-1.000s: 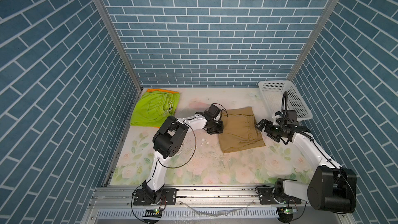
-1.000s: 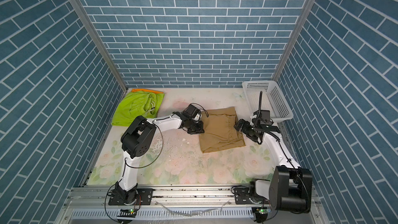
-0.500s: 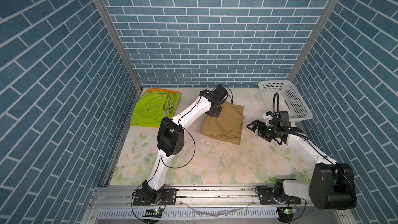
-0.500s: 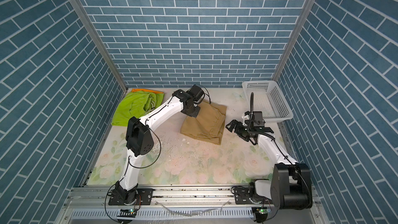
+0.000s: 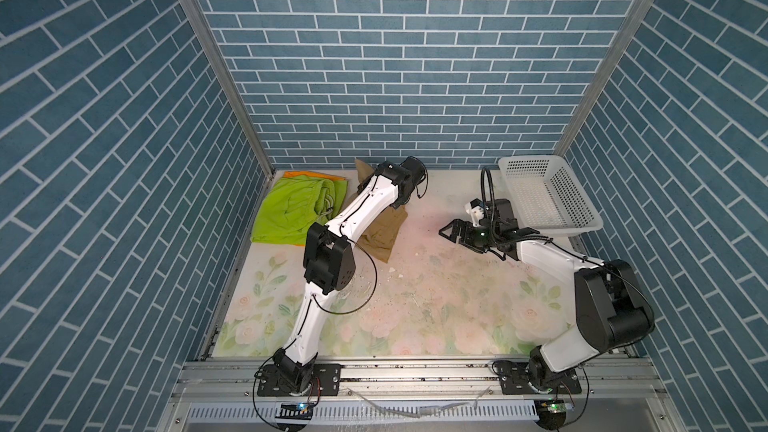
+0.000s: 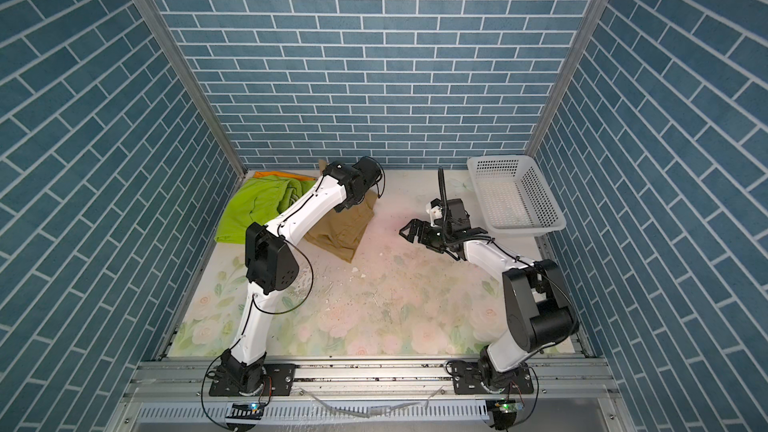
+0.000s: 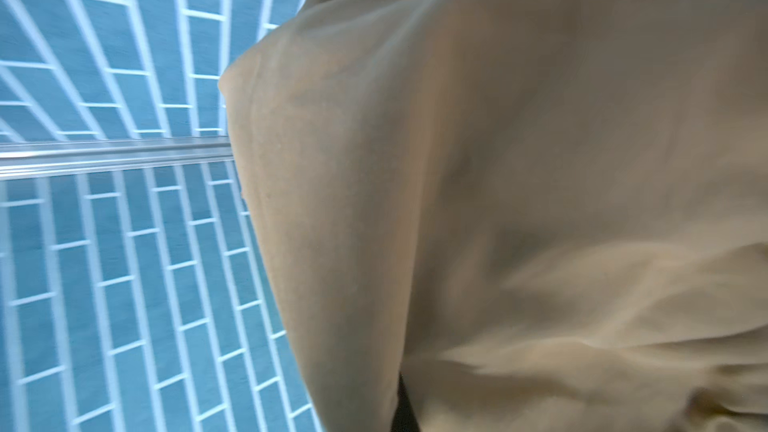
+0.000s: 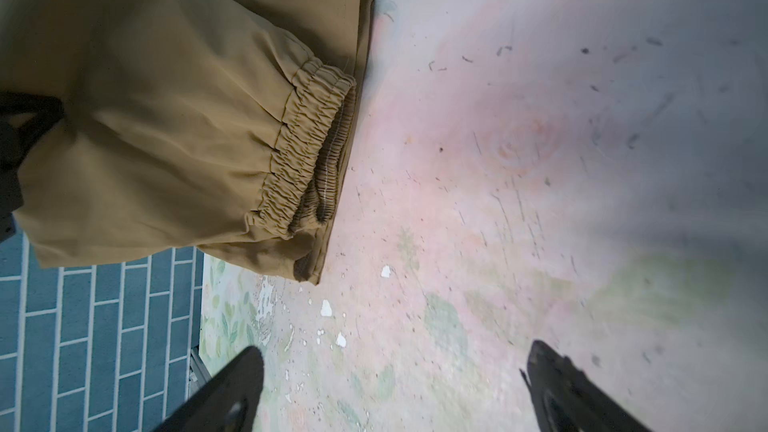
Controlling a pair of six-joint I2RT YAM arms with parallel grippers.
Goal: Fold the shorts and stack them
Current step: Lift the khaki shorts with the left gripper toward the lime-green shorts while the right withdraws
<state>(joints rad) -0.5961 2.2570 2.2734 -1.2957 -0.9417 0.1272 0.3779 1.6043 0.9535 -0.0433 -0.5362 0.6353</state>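
Bright, even overhead light leaves only soft shadows on the table (image 5: pixel 415 305), both top views sharp but splayed at the edges, while the tan shorts (image 7: pixel 498 160) smear blurry in the left wrist view.

Left hand (image 5: pixel 368 179) is hoisting tan shorts (image 5: pixel 384 228) toward green shorts (image 5: pixel 291 209) (hem dragging on tabletop (image 5: pixel 415 284)); right hand (image 5: pixel 452 230) is moving in toward the middle of the table.
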